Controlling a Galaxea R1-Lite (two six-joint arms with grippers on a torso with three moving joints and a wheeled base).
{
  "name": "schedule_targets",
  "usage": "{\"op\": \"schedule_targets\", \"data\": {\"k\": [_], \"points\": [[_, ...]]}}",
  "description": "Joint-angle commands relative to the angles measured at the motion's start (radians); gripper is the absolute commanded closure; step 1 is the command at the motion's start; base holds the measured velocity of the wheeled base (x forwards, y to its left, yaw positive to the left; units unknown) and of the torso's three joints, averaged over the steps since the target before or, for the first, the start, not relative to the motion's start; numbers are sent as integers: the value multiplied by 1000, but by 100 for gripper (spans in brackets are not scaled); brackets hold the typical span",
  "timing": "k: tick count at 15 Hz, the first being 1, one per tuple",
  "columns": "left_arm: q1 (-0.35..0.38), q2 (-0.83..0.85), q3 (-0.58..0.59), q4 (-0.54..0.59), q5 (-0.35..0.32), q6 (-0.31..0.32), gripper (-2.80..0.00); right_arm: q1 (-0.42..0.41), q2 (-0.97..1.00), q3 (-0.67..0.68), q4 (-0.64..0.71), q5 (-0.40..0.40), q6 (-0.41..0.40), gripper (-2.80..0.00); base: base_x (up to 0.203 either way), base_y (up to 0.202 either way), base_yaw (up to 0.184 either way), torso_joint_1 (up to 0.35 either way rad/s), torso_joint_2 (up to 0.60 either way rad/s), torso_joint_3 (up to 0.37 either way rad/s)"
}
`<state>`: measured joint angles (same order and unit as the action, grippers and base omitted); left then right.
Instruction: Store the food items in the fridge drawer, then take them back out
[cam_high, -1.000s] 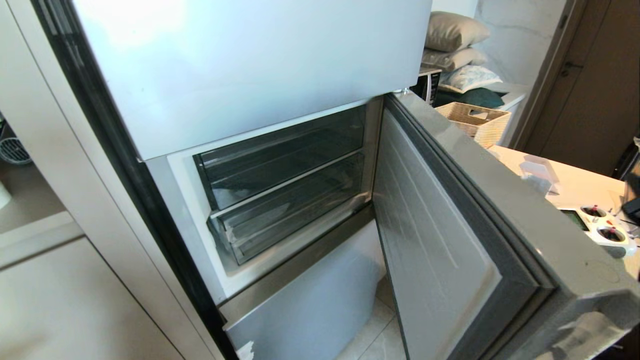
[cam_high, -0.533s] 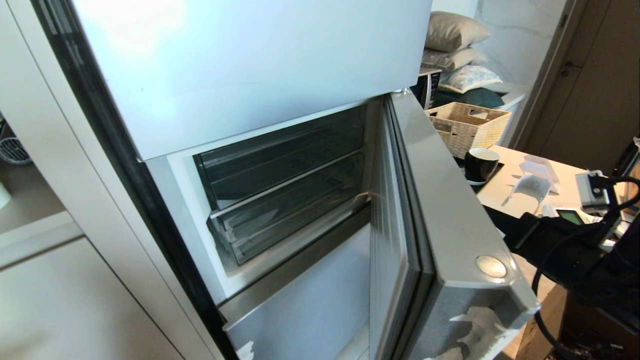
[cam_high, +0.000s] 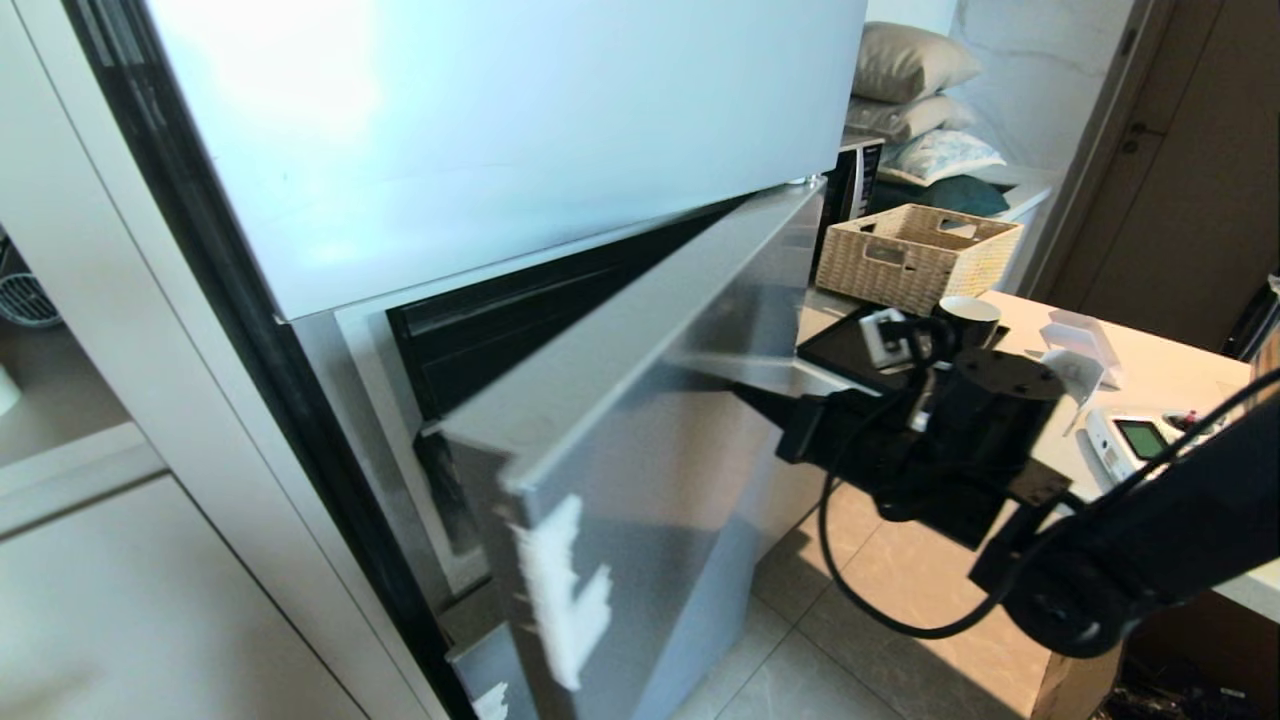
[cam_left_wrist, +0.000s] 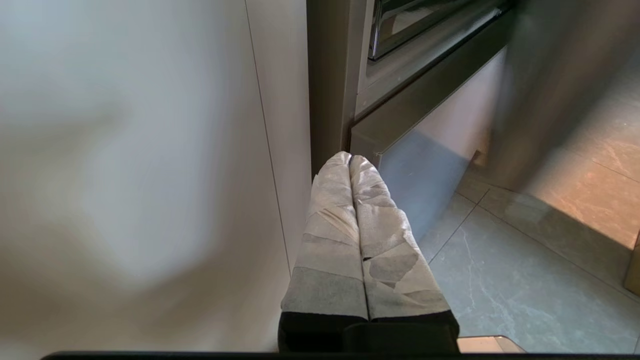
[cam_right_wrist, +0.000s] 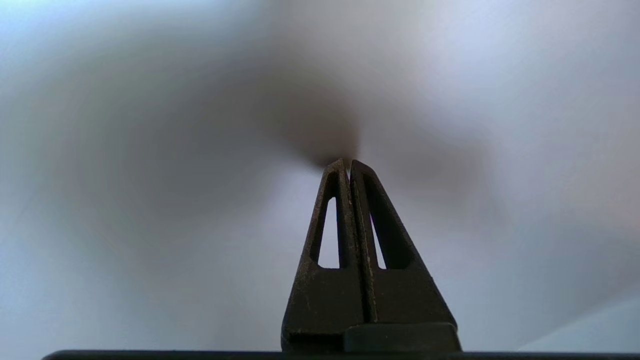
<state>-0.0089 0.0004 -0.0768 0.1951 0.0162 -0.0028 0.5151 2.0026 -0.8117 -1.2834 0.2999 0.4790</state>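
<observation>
The food items are out of view. A pale-blue fridge door stands half swung across the open compartment and hides most of the fridge drawer. Only a glossy clear drawer front shows above the grey sill. My right gripper is shut, with nothing in it. Its dark fingertips press on the door's outer panel. My left gripper is shut and empty, parked low beside the fridge's left edge, above the floor tiles.
To the right of the door, a counter carries a wicker basket, a black mug and a small device with a display. A cream cabinet panel flanks the fridge on the left. Tiled floor lies below the arm.
The door has swung from wide open to half closed. My right arm has come in from the right, with its shut gripper against the door.
</observation>
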Motion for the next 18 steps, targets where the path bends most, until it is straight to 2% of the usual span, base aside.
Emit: {"op": "schedule_targets", "data": {"k": [1,3,5,7,9,12,13,15,18], "points": [[1,0,0,1,1,0,0,57,130,-130,44,66,-13,0,0,0,0,0,0,0],[1,0,0,1,1,0,0,81,183,-251,98,170,-23,0,0,0,0,0,0,0],[1,0,0,1,1,0,0,87,177,-250,81,193,-32,0,0,0,0,0,0,0],[1,0,0,1,1,0,0,88,118,-149,46,194,-34,0,0,0,0,0,0,0],[1,0,0,1,1,0,0,88,-38,15,11,175,-42,0,0,0,0,0,0,0],[1,0,0,1,1,0,0,79,-363,225,53,74,-103,0,0,0,0,0,0,0],[1,0,0,1,1,0,0,66,-512,281,119,29,-135,0,0,0,0,0,0,0],[1,0,0,0,1,0,0,0,-856,371,368,-38,-225,0,0,0,0,0,0,0],[0,0,0,1,1,0,0,-212,-1296,518,795,-105,-377,0,0,0,0,0,0,0]]}}
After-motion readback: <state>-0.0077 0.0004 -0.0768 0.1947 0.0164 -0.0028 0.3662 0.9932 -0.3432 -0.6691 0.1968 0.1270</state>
